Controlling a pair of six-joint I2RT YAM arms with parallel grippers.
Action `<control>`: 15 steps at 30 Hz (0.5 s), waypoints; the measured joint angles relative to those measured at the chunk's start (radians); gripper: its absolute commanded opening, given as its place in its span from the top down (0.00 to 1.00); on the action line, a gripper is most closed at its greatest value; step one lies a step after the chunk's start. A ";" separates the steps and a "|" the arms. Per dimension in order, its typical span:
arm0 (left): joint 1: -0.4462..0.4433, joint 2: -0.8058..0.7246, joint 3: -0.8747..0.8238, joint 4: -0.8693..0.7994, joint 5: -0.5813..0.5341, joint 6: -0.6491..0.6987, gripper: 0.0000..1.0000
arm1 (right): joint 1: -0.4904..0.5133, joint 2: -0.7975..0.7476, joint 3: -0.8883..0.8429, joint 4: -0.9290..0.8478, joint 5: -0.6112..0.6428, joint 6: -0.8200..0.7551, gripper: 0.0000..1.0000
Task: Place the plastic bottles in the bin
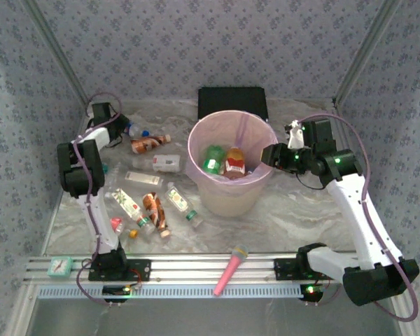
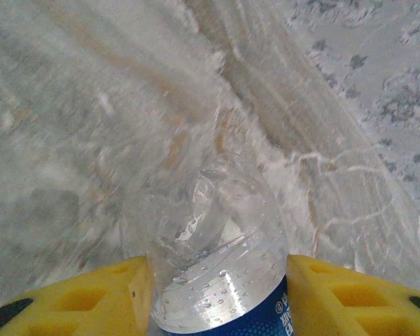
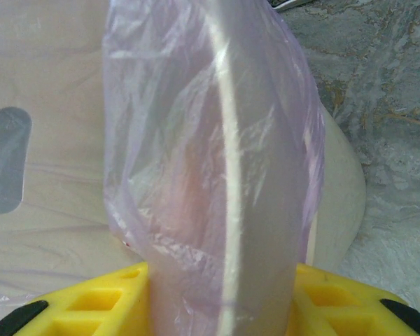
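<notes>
**Left gripper (image 2: 220,283) holds a clear bottle (image 2: 210,224), bin (image 1: 231,199) off to its right**

The left gripper is closed on the clear bottle. Its yellow fingers (image 2: 98,301) press the bottle on both sides, close to the blue label (image 2: 266,315). In the top view this gripper is at the far left of the table (image 1: 301,210). The bottle's long axis goes straight out of the fingers, about toward the bin. The bin stands to the right, well apart from it, and several bottles (image 1: 155,212) lie on the table in between. The left arm is the nearer one to them. The right gripper (image 3: 220,297) is part open around the bin rim and its pink bag (image 3: 168,140), I judge to keep the bin steady. Two bottles (image 1: 213,157) are already inside. The table is marbled grey-white, and patterned walls (image 1: 196,42) close it on three sides
</notes>
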 measured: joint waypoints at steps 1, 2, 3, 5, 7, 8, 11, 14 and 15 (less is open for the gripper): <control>0.000 -0.014 -0.022 0.008 0.003 0.000 0.48 | -0.001 -0.001 0.000 0.000 -0.001 -0.002 0.57; 0.000 -0.024 -0.035 0.012 0.009 0.000 0.48 | -0.002 -0.002 0.000 0.000 -0.002 -0.004 0.57; 0.000 -0.029 -0.040 0.013 0.016 0.000 0.48 | -0.002 -0.002 0.000 0.000 -0.002 -0.004 0.57; 0.000 -0.045 -0.042 0.015 0.034 -0.001 0.48 | -0.002 -0.002 0.000 0.000 -0.002 -0.004 0.57; 0.000 -0.068 -0.042 0.014 0.054 -0.002 0.48 | -0.002 -0.002 0.000 0.003 -0.003 -0.004 0.57; -0.002 -0.084 -0.039 0.011 0.060 -0.001 0.48 | -0.002 -0.002 0.000 0.005 -0.005 -0.004 0.57; -0.010 -0.130 -0.002 -0.005 0.074 0.000 0.48 | 0.005 0.008 0.002 0.009 -0.006 -0.003 0.56; -0.025 -0.186 0.039 -0.018 0.081 0.013 0.46 | 0.013 0.019 0.010 0.011 -0.004 -0.004 0.56; -0.028 -0.205 0.045 -0.023 0.081 0.018 0.42 | 0.016 0.021 0.013 0.011 -0.003 -0.004 0.56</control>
